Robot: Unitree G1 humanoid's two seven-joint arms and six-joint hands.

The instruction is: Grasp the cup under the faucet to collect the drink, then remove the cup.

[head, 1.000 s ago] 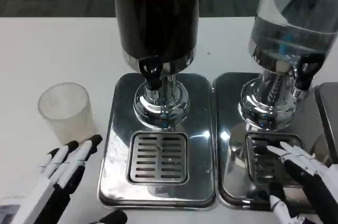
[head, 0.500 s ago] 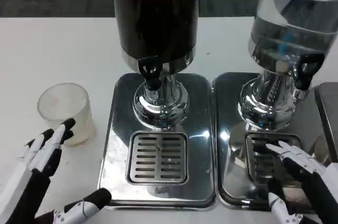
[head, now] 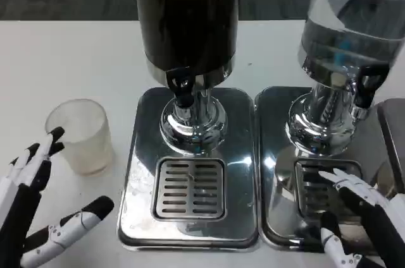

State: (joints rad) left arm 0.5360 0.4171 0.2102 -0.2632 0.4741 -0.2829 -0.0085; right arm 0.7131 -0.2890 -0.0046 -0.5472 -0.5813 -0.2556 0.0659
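Observation:
A frosted translucent cup (head: pixel 80 134) stands upright on the white table, left of the dark drink dispenser (head: pixel 186 21). The dispenser's black faucet (head: pixel 183 91) hangs over the slotted drip grate (head: pixel 190 188), and nothing stands on the grate. My left hand (head: pixel 31 208) is at the lower left, open, its fingers spread beside the cup's left side and the thumb stretched out below the cup; it holds nothing. My right hand (head: pixel 361 214) lies open over the drip tray of the clear dispenser at the lower right.
A second dispenser with clear liquid (head: pixel 351 21) stands at the right on its own steel tray (head: pixel 272 154). The dark dispenser's steel tray (head: pixel 142 154) lies just right of the cup. Bare white table stretches behind and left of the cup.
My left hand has slid left and back towards me, and its fingers have stayed spread wide. The cup and my right hand have stayed put.

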